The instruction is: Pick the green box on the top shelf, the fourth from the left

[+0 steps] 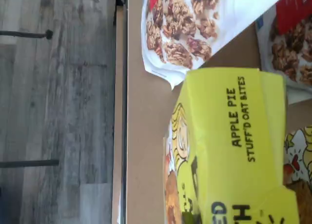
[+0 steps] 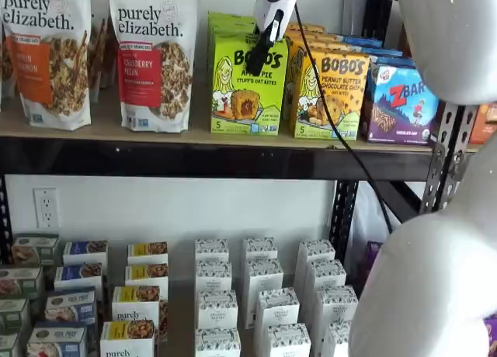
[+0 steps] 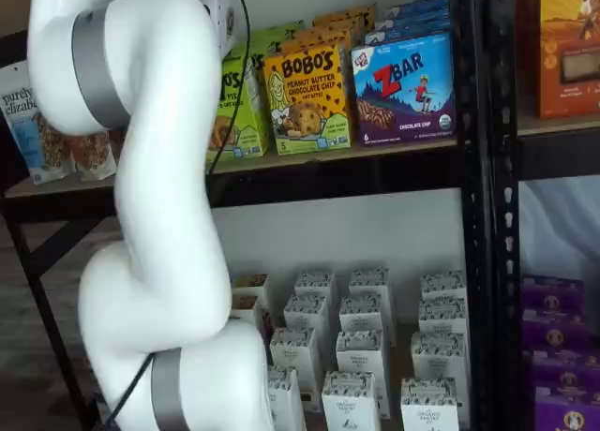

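The green Bobo's Apple Pie box (image 2: 247, 89) stands on the top shelf between a granola bag and an orange box, with more green boxes behind it. It also shows in a shelf view (image 3: 240, 108), partly behind my arm. My gripper (image 2: 253, 60) hangs in front of the box's upper front edge, its black fingers side-on, so no gap can be judged. The wrist view shows the box's yellow-green top (image 1: 234, 136) close up, with "APPLE PIE STUFF'D OAT BITES" on it.
Purely Elizabeth granola bags (image 2: 154, 58) stand left of the green box. An orange Bobo's peanut butter box (image 2: 330, 93) and a blue Zbar box (image 2: 400, 105) stand right of it. The shelf's front edge (image 2: 194, 151) runs below. Small white boxes (image 2: 264, 295) fill the lower shelf.
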Robot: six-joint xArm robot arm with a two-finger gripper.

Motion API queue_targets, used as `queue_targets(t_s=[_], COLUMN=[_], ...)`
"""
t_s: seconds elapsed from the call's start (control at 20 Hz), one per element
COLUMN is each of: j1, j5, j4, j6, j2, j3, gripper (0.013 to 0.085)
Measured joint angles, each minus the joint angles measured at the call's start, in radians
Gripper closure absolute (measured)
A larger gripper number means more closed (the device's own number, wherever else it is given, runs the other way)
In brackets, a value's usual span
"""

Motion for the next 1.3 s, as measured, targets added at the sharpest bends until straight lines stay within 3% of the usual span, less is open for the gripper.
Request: queue_targets(t_s=[0.7,1.3], j1=[0.006,0.016], j5=[0.146,0.213], j4=[-0.029,-0.069], j6=[0.017,0.027], j2=[0.02,-0.051], j3=[-0.084,-0.039], gripper=[0.073,0.073])
